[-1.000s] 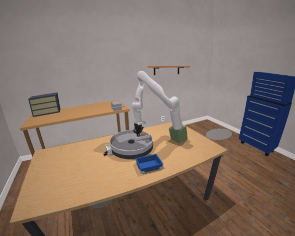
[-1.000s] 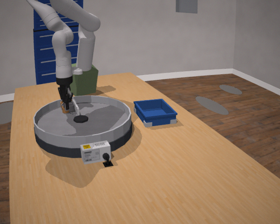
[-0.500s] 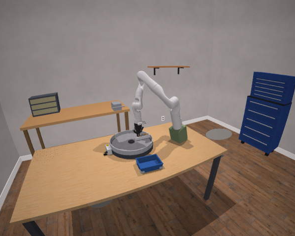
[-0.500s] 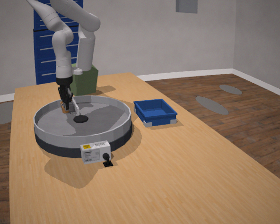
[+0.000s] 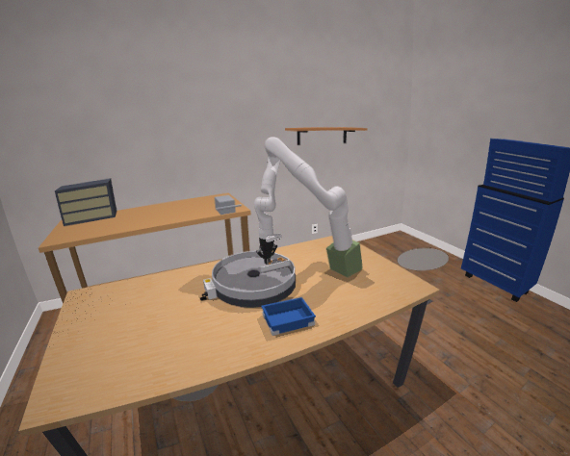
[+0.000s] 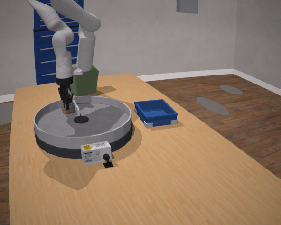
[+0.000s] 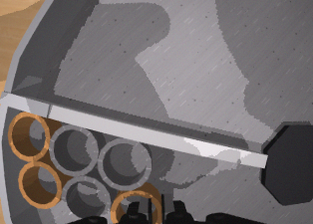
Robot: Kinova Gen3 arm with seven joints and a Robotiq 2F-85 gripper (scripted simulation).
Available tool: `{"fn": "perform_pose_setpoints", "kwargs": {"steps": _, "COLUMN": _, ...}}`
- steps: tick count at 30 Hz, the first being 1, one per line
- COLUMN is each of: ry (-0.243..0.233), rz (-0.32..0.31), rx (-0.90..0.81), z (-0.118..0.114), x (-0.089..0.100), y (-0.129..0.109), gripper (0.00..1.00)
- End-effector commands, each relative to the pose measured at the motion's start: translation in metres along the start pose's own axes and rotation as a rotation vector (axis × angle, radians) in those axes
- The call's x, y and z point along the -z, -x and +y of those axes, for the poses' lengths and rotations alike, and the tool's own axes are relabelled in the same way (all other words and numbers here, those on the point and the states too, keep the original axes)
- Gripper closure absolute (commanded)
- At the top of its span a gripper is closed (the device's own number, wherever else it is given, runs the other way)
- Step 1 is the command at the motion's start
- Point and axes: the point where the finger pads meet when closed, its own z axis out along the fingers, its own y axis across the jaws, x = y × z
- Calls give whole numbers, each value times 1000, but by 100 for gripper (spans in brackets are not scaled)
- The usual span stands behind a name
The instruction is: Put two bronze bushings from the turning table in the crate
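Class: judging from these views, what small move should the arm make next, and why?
Probably a straight lift: the gripper is shut on a bronze bushing's wall inside the turning table, grey bushings crowd beside it, and the crate holds nothing yet.
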Motion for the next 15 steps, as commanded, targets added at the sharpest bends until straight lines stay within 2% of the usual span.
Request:
{"fn": "perform_pose_setpoints", "kwargs": {"steps": 1, "ry": 1, "rz": -1, "rx": 0, "z": 1, "x": 0, "y": 0, "gripper": 100}}
{"fn": "perform_pose_setpoints", "kwargs": {"steps": 15, "ry": 0, "rz": -1, "rx": 0, "z": 3, "x": 0, "y": 0, "gripper": 100}}
